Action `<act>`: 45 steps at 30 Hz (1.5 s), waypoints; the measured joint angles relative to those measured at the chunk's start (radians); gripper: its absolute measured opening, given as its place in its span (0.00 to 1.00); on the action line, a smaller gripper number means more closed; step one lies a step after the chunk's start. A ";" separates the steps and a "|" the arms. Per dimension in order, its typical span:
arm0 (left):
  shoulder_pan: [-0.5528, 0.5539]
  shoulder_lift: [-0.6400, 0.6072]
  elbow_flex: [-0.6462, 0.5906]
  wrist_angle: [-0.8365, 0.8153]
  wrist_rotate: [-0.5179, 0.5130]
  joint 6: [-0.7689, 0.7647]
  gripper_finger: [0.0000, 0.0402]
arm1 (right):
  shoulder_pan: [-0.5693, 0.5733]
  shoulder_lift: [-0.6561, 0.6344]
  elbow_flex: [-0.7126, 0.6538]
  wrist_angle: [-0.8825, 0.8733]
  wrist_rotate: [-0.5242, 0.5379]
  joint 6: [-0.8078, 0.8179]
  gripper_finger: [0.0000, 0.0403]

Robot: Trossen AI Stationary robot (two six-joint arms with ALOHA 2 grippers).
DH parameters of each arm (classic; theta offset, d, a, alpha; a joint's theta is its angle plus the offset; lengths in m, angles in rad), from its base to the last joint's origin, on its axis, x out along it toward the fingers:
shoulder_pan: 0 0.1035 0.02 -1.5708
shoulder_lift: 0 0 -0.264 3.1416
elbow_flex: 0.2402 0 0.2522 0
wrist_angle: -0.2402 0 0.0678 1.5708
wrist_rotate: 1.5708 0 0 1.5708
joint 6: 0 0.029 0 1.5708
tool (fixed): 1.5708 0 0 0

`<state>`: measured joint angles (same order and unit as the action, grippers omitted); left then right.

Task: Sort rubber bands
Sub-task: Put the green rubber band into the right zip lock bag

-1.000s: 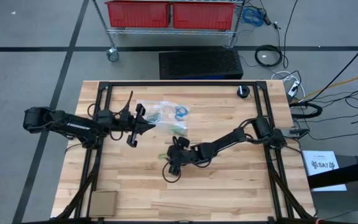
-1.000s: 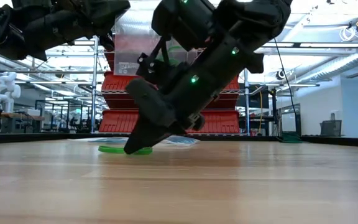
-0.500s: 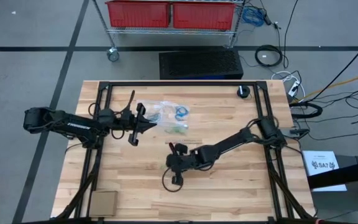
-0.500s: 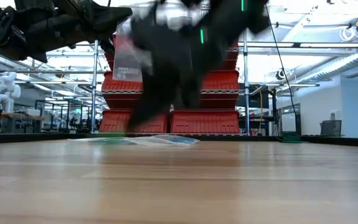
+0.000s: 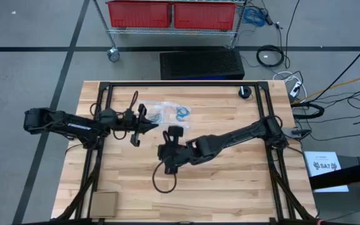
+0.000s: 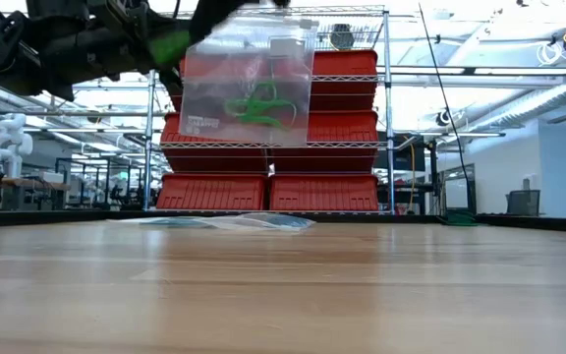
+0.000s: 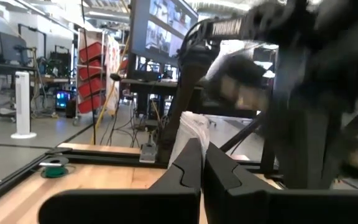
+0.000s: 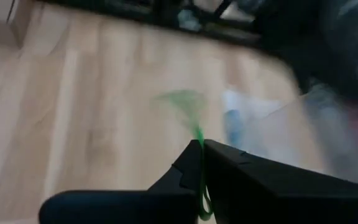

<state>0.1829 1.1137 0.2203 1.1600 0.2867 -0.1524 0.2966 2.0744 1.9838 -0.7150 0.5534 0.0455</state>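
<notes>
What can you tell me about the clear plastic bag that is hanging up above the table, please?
The clear plastic bag hangs upright well above the wooden table, touching nothing below. It looks like thin, see-through film, roughly rectangular, with faint print low on one side. A tangle of green rubber bands lies inside it. The left gripper is shut on its bunched top edge. Another flat bag lies on the table behind.

**Light wooden bench with a black frame**

The bench [image 5: 230, 187] is a pale butcher-block top edged by a black metal frame [image 5: 186, 84]. Lying on it toward the far side are clear plastic bags [image 5: 167, 112], one showing blue rubber bands [image 5: 181, 113] inside. A small round black object [image 5: 245, 92] sits at the far right corner, and a cardboard piece [image 5: 104, 203] at the near left corner.
</notes>
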 joint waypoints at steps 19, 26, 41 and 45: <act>0.000 0.000 0.000 -0.020 -0.004 0.000 0.00 | -0.069 -0.001 0.267 -0.454 0.259 -0.018 0.00; 0.000 0.000 0.000 -0.017 -0.004 0.000 0.00 | -0.082 0.003 0.262 -0.483 0.158 0.038 0.00; 0.000 0.000 0.000 -0.029 -0.007 0.000 0.00 | -0.079 0.004 0.261 -0.474 0.182 0.089 0.00; 0.000 0.000 0.000 -0.040 -0.012 0.004 0.00 | -0.079 -0.003 0.261 -0.458 0.183 0.089 0.00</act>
<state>0.1833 1.1141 0.2207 1.1199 0.2747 -0.1489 0.2176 2.0716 2.2448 -1.1731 0.7369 0.1341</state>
